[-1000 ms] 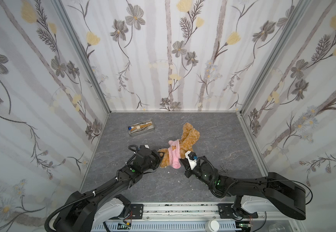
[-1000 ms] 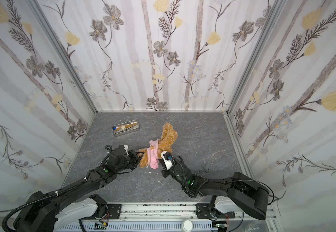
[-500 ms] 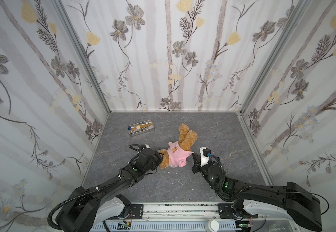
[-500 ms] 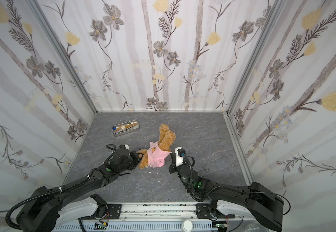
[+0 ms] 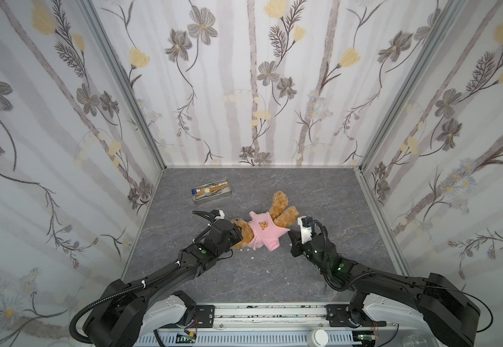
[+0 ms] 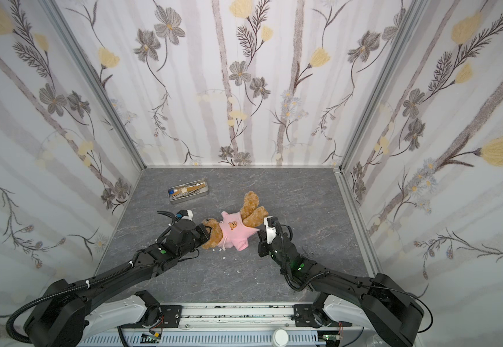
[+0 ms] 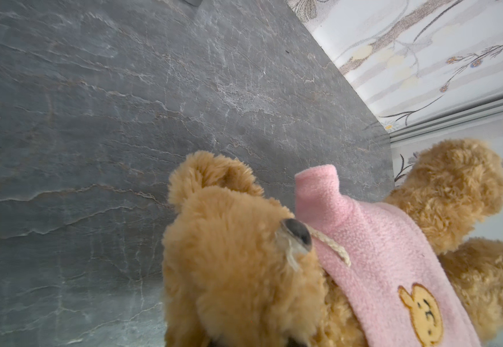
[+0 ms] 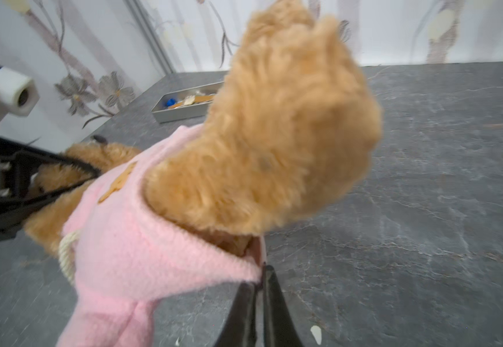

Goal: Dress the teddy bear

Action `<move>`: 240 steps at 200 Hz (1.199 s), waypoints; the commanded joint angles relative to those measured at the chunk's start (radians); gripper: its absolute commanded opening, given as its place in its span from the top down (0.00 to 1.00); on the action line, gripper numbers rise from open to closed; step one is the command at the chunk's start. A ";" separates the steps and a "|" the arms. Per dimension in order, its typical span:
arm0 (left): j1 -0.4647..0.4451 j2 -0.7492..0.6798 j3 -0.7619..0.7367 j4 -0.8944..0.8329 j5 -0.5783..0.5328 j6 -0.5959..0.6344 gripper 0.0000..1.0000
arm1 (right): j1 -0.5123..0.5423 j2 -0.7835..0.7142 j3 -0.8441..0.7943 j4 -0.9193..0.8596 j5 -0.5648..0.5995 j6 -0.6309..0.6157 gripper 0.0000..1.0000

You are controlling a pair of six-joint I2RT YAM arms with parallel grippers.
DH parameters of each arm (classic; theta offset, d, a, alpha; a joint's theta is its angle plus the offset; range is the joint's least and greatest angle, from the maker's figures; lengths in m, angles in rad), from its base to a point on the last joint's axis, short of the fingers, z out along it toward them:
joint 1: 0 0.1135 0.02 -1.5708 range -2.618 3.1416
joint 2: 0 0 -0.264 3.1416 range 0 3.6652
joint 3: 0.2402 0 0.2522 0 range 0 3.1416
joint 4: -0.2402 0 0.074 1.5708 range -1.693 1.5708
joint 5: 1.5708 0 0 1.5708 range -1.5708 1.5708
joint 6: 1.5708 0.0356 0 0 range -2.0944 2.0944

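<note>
The golden-brown teddy bear (image 5: 280, 210) (image 6: 251, 210) lies on the grey table, head toward the left arm and legs toward the back right. A pink shirt (image 5: 262, 231) (image 6: 233, 232) with an orange bear emblem covers its torso. My left gripper (image 5: 238, 232) (image 6: 206, 232) is shut on the bear's head; its fingers (image 8: 64, 177) clamp the fur. The left wrist view shows the nose, the teddy bear (image 7: 229, 270) and the shirt (image 7: 379, 255) up close. My right gripper (image 5: 290, 235) (image 8: 260, 276) pinches the shirt's hem corner, which is stretched to a point, beside a leg (image 8: 289, 120).
A metal tray (image 5: 212, 190) (image 6: 188, 190) (image 8: 184, 105) of small tools stands at the back left of the table. Small white crumbs (image 5: 251, 257) lie near the bear. Flowered walls close in the left, back and right sides.
The right gripper has moved right, dragging the bunched shirt down over the bear's torso so it now lies spread out. The left gripper has kept its hold on the head.
</note>
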State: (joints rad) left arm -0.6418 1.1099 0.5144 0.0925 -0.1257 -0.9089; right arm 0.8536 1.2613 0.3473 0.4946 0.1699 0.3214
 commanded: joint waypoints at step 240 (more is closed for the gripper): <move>-0.046 -0.262 -0.269 0.520 0.032 0.632 1.00 | -0.169 0.204 0.219 0.008 -0.309 0.364 1.00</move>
State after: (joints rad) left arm -0.6865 0.8696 0.2634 0.5186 -0.1005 -0.3130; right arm 0.6994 1.5078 0.6128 0.4274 -0.2764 0.6464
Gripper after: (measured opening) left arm 0.099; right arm 0.050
